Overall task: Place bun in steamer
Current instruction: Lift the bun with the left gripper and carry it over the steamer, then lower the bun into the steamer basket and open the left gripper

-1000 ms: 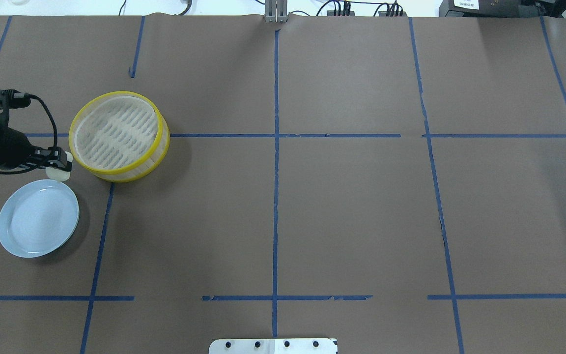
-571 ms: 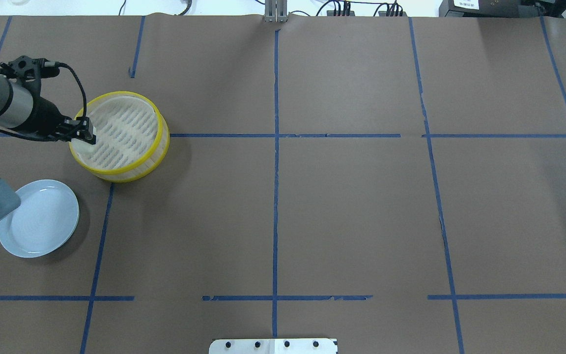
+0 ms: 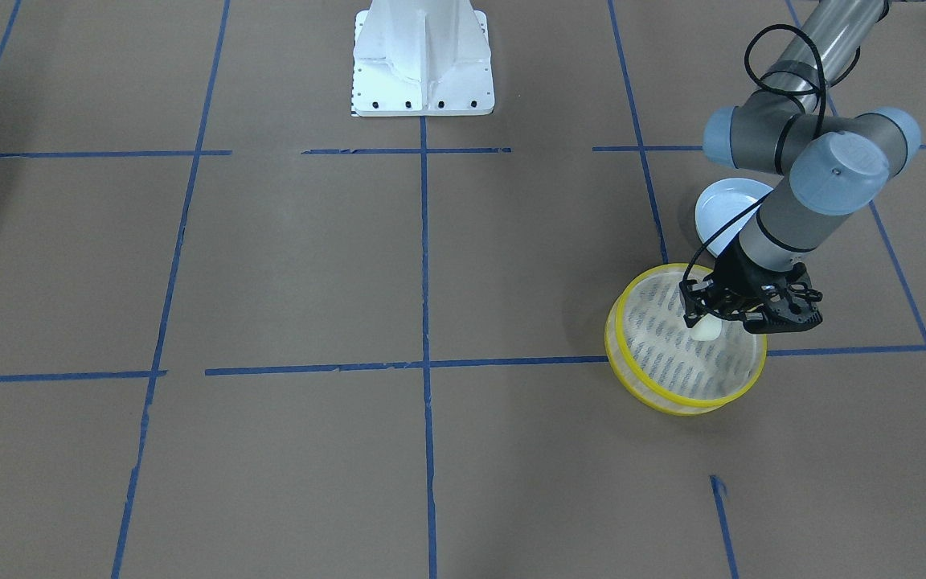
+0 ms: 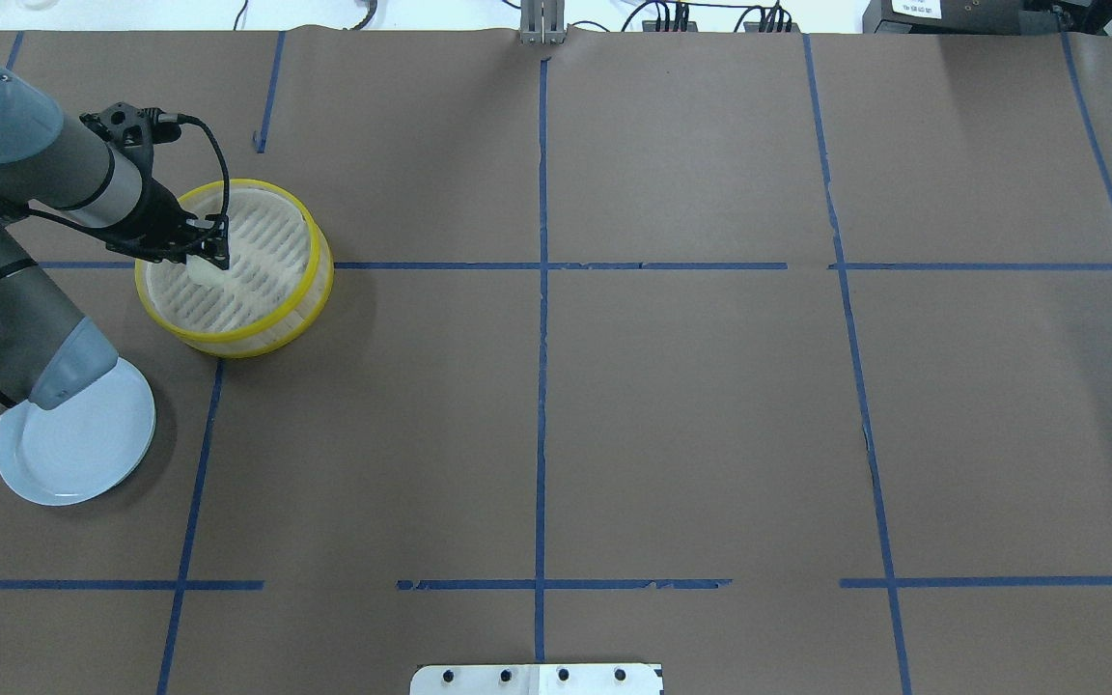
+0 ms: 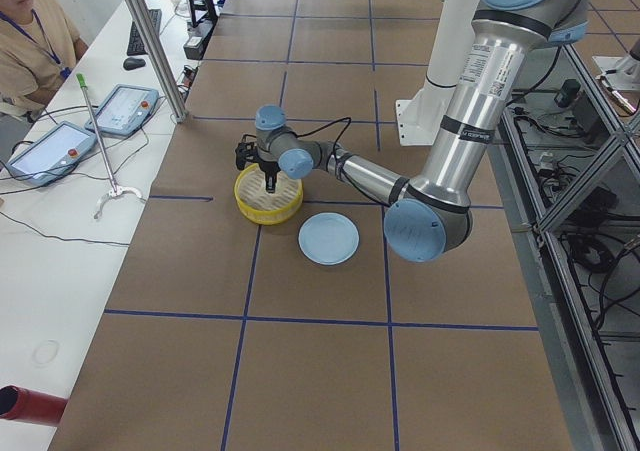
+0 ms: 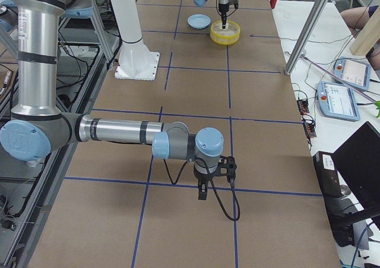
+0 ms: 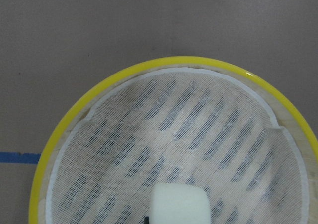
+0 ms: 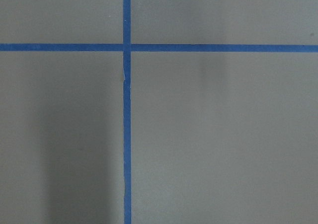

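Note:
The steamer (image 4: 320, 280) is a round basket with yellow rims and a cream mesh floor, at the table's left. It also shows in the front view (image 3: 672, 400), the left wrist view (image 7: 64, 129) and both side views (image 5: 262, 211) (image 6: 225, 37). My left gripper (image 4: 205, 263) is shut on the small cream-white bun (image 4: 199, 273) and holds it inside the steamer's rim, just over the mesh on its left part (image 3: 705, 328) (image 7: 180, 204). My right gripper (image 6: 202, 192) hangs over bare table far from the steamer; I cannot tell whether it is open.
A pale blue plate (image 4: 83, 454) lies empty near the steamer, partly under my left arm's elbow; it also shows in the front view (image 3: 720, 201). Blue tape lines (image 4: 542, 386) cross the brown table. A white base plate (image 3: 421, 72) stands at the robot's side.
My left gripper has carried the bun from beside the plate, across the steamer's left rim, to a spot over the mesh inside. The arm's elbow now covers part of the plate.

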`<action>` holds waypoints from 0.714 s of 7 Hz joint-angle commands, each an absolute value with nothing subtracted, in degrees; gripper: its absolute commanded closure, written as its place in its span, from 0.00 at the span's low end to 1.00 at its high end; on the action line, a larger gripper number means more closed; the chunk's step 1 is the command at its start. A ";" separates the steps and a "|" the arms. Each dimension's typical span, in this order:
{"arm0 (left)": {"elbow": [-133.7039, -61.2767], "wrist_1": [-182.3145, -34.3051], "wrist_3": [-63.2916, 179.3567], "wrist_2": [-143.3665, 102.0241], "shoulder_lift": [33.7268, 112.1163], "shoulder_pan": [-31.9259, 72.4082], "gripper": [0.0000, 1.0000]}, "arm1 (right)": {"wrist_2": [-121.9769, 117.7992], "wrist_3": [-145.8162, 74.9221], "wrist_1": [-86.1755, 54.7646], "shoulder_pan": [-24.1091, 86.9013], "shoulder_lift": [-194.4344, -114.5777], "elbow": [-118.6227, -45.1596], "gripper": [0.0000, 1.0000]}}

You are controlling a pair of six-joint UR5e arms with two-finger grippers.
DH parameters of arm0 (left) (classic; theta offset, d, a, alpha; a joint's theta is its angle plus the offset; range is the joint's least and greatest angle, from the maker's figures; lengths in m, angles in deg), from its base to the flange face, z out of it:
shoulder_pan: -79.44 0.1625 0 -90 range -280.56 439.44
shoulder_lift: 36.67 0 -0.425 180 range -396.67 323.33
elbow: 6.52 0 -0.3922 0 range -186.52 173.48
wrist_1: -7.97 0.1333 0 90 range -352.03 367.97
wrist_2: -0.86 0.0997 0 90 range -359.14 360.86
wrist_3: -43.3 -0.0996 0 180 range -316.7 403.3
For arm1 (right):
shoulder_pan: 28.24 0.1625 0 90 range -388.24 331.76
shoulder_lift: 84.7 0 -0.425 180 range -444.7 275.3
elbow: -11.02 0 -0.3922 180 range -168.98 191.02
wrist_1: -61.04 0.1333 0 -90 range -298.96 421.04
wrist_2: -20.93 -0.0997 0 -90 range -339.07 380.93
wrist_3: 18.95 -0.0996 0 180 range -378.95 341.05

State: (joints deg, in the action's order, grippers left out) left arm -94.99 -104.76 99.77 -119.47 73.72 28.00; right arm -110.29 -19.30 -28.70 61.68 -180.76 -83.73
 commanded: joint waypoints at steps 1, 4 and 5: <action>-93.19 -104.79 99.82 -119.11 75.64 28.46 0.63 | -110.29 -19.30 -28.70 61.68 -180.76 -83.73 0.00; -91.86 -104.79 99.73 -119.11 76.09 29.42 0.62 | -110.29 -19.30 -28.70 61.68 -180.76 -83.73 0.00; -91.78 -104.79 99.73 -119.02 76.00 29.86 0.61 | -110.29 -19.30 -28.70 61.68 -180.76 -83.73 0.00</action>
